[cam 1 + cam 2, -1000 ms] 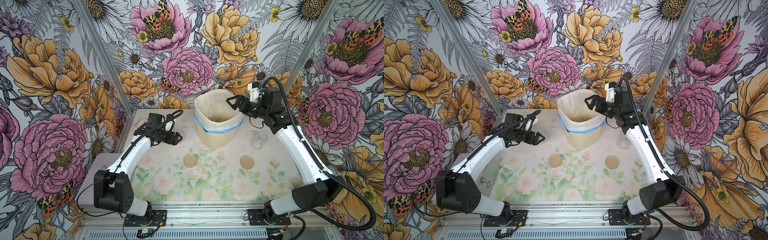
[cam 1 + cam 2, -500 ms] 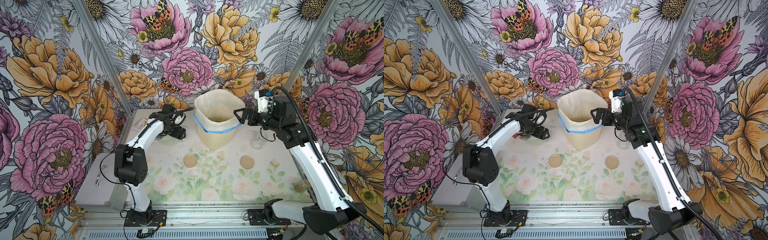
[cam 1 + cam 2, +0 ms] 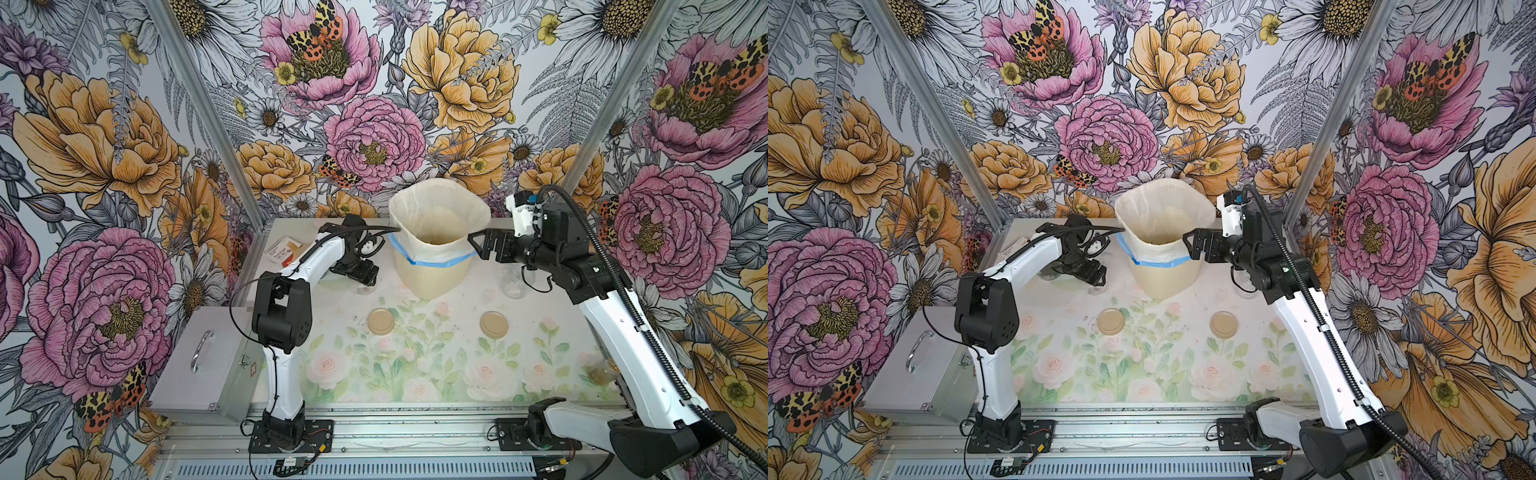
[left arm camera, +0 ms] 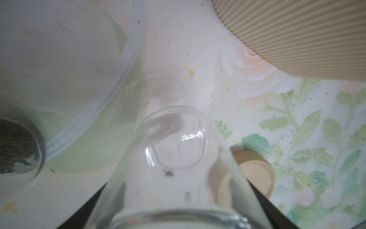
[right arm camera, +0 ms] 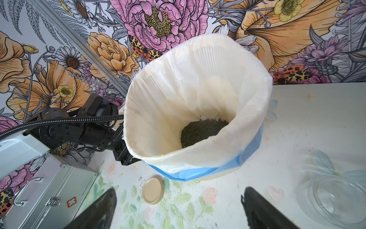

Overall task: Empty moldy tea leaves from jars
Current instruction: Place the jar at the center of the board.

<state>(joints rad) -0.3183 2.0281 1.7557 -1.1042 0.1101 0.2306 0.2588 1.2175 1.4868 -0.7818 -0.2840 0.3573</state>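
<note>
My left gripper (image 4: 178, 208) is shut on a clear glass jar (image 4: 178, 142), which is empty apart from a few dark specks and is held low over the table, left of the bin. In a top view the left gripper (image 3: 360, 272) sits there too. Another jar (image 4: 17, 146) holding dark moldy tea leaves stands close by. My right gripper (image 3: 478, 245) hangs open and empty beside the bin's right rim. An empty jar (image 3: 514, 282) stands on the table under that arm. A heap of tea leaves (image 5: 202, 130) lies in the bin's bag.
The cream ribbed bin (image 3: 432, 274) stands at the back centre. Two tan lids (image 3: 380, 322) (image 3: 493, 324) lie flat in front of it. A clear glass bowl (image 4: 126, 65) sits by the left gripper. A small glass container (image 3: 602, 372) stands at the front right, and a metal case (image 3: 199, 365) lies off the table's left.
The right gripper has drawn back from over the bin's mouth, down and to the right of the rim. The left arm has lowered its gripper and shifted the jar closer to the bin.
</note>
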